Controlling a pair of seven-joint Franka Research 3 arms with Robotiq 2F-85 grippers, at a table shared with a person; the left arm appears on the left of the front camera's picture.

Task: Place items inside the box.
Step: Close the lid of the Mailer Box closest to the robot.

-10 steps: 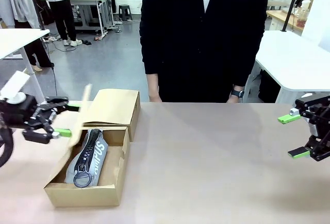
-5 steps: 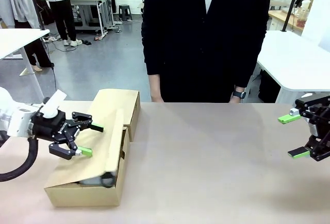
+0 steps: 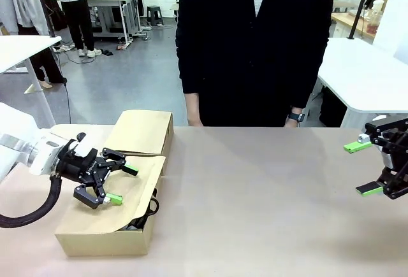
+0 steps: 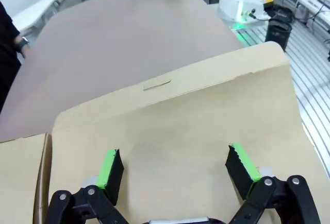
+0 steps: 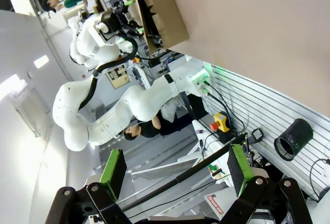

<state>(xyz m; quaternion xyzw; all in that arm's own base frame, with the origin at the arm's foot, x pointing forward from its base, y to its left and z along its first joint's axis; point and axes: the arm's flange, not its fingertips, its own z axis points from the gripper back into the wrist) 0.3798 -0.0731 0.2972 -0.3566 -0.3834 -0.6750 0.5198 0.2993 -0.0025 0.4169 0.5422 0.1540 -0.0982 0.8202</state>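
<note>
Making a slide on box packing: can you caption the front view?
Left gripper, open, presses the flap lid down over the box while a person stands across the table.

Smaller cardboard box at the tabletop's far-left edge, closed. Person in dark jacket stands at the far side, wristwatch on one arm. White tables and a cluttered workbench stand behind.

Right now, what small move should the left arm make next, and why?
Probably press the flap lid a little lower. The open left gripper rests over it, but the lid's right edge is raised above the box, with something black poking out there.
</note>
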